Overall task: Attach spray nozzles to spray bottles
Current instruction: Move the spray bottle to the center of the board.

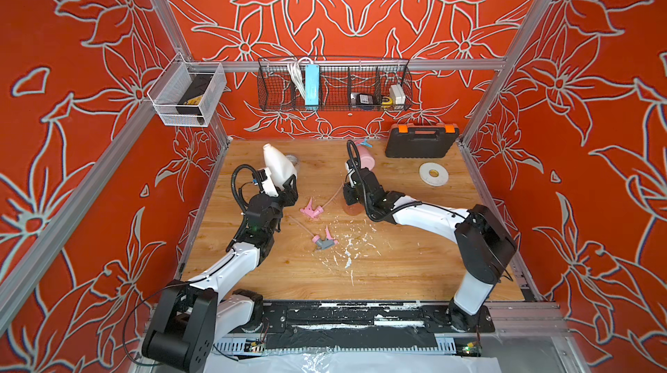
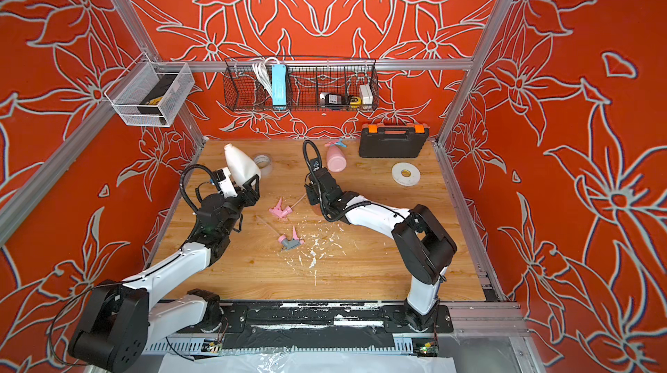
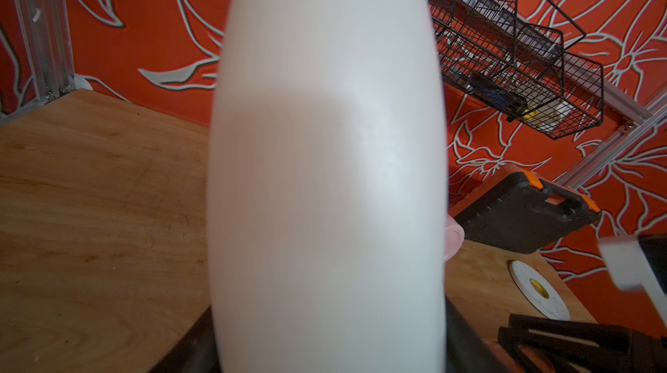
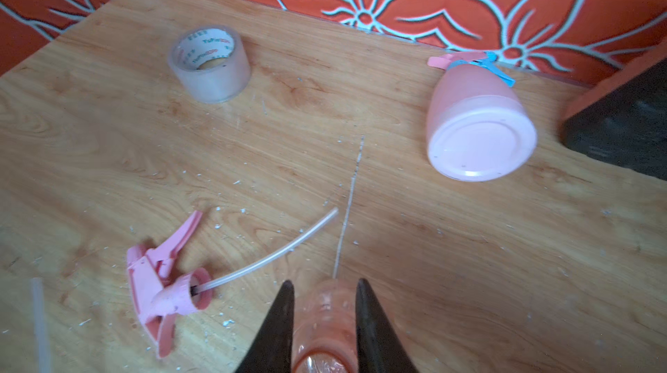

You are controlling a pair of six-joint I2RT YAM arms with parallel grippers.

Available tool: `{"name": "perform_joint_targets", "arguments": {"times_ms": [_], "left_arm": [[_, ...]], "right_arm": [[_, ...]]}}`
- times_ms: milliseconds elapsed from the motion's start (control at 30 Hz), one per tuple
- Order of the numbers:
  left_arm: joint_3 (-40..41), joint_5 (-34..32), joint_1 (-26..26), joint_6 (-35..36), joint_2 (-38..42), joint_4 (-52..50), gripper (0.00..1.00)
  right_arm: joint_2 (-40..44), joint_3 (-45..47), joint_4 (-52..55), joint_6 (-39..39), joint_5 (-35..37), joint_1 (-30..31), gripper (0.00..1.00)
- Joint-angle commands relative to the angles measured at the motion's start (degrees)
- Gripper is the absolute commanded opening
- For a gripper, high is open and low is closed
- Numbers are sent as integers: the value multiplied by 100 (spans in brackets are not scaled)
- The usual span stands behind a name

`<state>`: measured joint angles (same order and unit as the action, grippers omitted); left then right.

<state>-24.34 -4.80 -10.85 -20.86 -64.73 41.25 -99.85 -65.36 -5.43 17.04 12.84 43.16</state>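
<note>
My left gripper (image 1: 280, 183) is shut on the cream-white spray bottle (image 1: 277, 163), held raised over the table's back left with its neck pointing up. That bottle (image 3: 325, 172) fills the left wrist view, with the jaws dark on either side of its base. My right gripper (image 4: 325, 291) is shut on the narrow part of the translucent orange bottle (image 4: 325, 320), low at the table's middle (image 1: 353, 209). An all-pink spray nozzle (image 1: 311, 210) lies between the arms, also in the right wrist view (image 4: 162, 288). A pink-and-grey nozzle (image 1: 325, 241) lies nearer the front. The pink bottle (image 1: 366, 157) lies at the back wearing a pink-and-blue nozzle (image 1: 362, 142).
A clear tape roll (image 4: 209, 64) sits at the back left behind the white bottle. A white tape roll (image 1: 433, 174) and a black tool case (image 1: 420, 140) are at the back right. A black wire basket (image 1: 334, 86) hangs on the back wall. White flecks litter the table's middle.
</note>
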Motion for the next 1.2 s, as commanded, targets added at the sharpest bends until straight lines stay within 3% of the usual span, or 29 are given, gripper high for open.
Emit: {"name": "perform_joint_targets", "arguments": {"times_ms": [0,200,400,500,600,733,867,967,1167], "left_arm": [[-46,67,-13,-10,-27,234,55],[-38,75,-13,-8,-40,260,56],[-88,142,-15,-88,-88,232,56],[-107,148,-16,-84,-63,173,55],[-89,124,-22,-81,-23,172,55],[-100,104,-21,-97,-5,147,55],[-243,-171,-15,-69,52,-225,56],[-501,-567,82,-145,109,-730,56],[-669,-513,330,-152,255,-1029,56]], "right_arm": [[328,318,39,-7,149,-378,22],[685,821,-70,92,-58,-935,22],[767,894,-24,141,-112,-987,28],[801,913,25,173,-115,-992,34],[896,916,71,178,-89,-993,49],[1088,768,321,83,-45,-986,62],[1433,314,941,-64,-134,-907,67],[1332,-231,1290,-118,-602,-661,65],[-132,-1593,1749,32,-2329,-353,55]]}}
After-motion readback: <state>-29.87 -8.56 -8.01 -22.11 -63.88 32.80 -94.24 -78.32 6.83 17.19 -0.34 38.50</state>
